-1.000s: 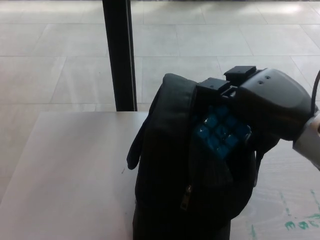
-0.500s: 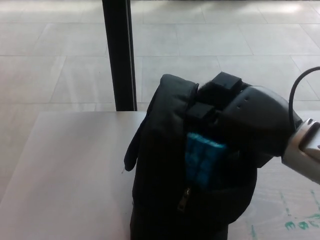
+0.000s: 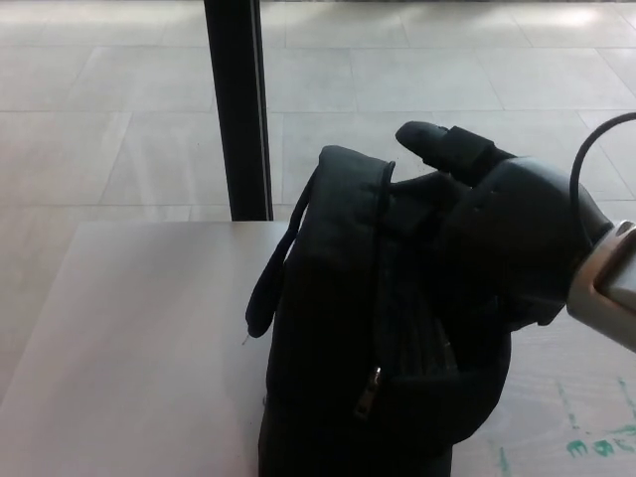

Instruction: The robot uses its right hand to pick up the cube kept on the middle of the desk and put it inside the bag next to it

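Head view: right hand (image 3: pixel 502 234) over bag (image 3: pixel 348 328) opening (cube hidden); grip seemingly unreadable.

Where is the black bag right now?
In the head view, the black bag stands on the desk, lower middle, with the right robot hand against its open top, right of the dark post.

The right robot hand (image 3: pixel 507 234) reaches in from the right, one finger (image 3: pixel 447 144) raised.

Black bag (image 3: pixel 328 328) upright on desk, top unzipped (cube hidden)
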Controlling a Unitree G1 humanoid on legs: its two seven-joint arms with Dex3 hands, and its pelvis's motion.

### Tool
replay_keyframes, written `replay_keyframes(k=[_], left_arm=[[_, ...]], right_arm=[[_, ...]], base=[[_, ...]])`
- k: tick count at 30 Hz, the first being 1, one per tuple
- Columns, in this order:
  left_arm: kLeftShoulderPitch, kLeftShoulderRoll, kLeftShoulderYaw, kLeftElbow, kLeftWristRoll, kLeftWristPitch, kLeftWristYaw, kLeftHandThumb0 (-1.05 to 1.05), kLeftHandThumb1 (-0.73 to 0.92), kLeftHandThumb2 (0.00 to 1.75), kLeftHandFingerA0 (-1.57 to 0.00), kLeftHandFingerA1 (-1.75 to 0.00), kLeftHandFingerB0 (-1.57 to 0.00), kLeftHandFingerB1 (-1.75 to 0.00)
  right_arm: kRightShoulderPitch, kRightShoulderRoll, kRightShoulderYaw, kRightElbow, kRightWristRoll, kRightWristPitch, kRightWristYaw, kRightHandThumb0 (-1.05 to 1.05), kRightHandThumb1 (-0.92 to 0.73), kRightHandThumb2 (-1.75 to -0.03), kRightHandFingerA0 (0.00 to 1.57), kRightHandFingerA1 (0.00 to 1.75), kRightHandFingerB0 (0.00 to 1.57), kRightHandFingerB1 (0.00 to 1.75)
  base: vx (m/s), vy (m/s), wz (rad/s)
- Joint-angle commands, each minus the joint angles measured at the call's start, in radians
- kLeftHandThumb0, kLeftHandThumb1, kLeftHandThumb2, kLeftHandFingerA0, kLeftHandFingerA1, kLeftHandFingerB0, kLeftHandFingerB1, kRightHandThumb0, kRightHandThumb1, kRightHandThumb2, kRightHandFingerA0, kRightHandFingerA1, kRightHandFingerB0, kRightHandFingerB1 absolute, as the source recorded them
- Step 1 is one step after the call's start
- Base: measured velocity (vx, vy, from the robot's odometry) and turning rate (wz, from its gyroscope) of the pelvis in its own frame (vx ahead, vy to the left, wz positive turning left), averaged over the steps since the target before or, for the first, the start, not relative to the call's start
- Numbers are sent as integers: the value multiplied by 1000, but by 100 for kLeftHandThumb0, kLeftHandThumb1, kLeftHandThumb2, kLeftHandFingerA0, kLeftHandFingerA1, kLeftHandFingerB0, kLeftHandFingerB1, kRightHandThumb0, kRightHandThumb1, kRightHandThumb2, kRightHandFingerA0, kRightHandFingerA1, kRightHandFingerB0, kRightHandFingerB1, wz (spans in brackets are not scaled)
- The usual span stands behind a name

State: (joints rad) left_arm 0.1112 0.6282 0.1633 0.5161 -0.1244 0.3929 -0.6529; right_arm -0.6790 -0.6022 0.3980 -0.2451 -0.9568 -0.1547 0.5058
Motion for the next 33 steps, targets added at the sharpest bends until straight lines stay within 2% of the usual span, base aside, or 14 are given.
replay_keyframes(k=[1,2,6,7,8,9,13,15,21,25,26,31,32,33], left_arm=[[11,16,-6,-2,13,-10,4,-50,61,58,-28,-50,-42,-45],[0,7,8,7,-4,23,10,-46,61,57,-28,-51,-45,-48],[-2,9,2,22,5,-6,5,-48,61,58,-29,-52,-41,-47],[2,13,-6,33,14,-42,-4,-55,43,86,-21,-56,-33,-56],[5,12,0,31,7,-29,-5,-51,42,86,-21,-56,-32,-57],[13,12,6,16,-3,-28,-16,-49,62,58,-26,-52,-38,-44],[22,15,4,2,-2,-26,-19,-50,63,58,-27,-51,-44,-46],[18,10,11,3,-10,-8,-13,-50,61,57,-28,-52,-44,-47],[23,0,17,-7,-18,4,-6,-46,61,58,-28,-55,-49,-56],[25,1,8,-11,-7,-3,-2,-47,62,58,-30,-55,-44,-52],[22,-2,12,-5,-10,1,0,-45,63,58,-28,-52,-44,-50],[17,-5,21,16,-14,2,8,-44,62,58,-28,-53,-45,-51],[20,-6,25,11,-18,11,11,-44,63,58,-27,-52,-44,-49],[21,-5,21,11,-14,5,9,-44,63,58,-28,-53,-45,-51]], right_arm=[[-47,28,-90,23,102,101,118,-76,-50,-83,4,51,31,47],[-50,26,-115,28,123,92,97,-67,-62,-59,13,53,43,39],[-56,19,-209,34,176,116,91,-65,-68,-61,17,55,39,41],[-48,12,-260,24,218,128,88,-66,-56,-92,18,58,31,53],[-33,6,-321,21,269,124,65,-63,-72,-62,25,53,39,40],[6,26,-417,13,347,122,9,-55,-66,-60,41,54,51,38],[78,73,-580,29,489,53,-92,-49,-62,-59,58,60,61,44],[139,110,-705,-8,535,109,-114,-47,-61,-58,67,63,62,44],[251,150,-917,-7,638,127,-113,-33,-60,-58,69,66,57,47],[362,166,-1057,28,632,139,-145,-41,-61,-59,67,59,53,42],[407,161,-1106,79,644,123,-151,-50,-49,-83,54,66,40,52],[565,141,-1226,311,651,10,-225,-53,-47,-80,46,63,32,49],[588,141,-1244,357,666,-15,-234,-50,-60,-58,47,59,35,36],[613,139,-1261,392,668,-35,-249,-54,-62,-59,45,57,33,34]], base=[[0,0,0],[0,0,0],[0,0,0],[0,0,0],[0,0,0],[0,0,0],[0,0,0],[0,0,0],[0,0,0],[0,0,0],[0,0,0],[0,0,0],[0,0,0],[0,0,0]])
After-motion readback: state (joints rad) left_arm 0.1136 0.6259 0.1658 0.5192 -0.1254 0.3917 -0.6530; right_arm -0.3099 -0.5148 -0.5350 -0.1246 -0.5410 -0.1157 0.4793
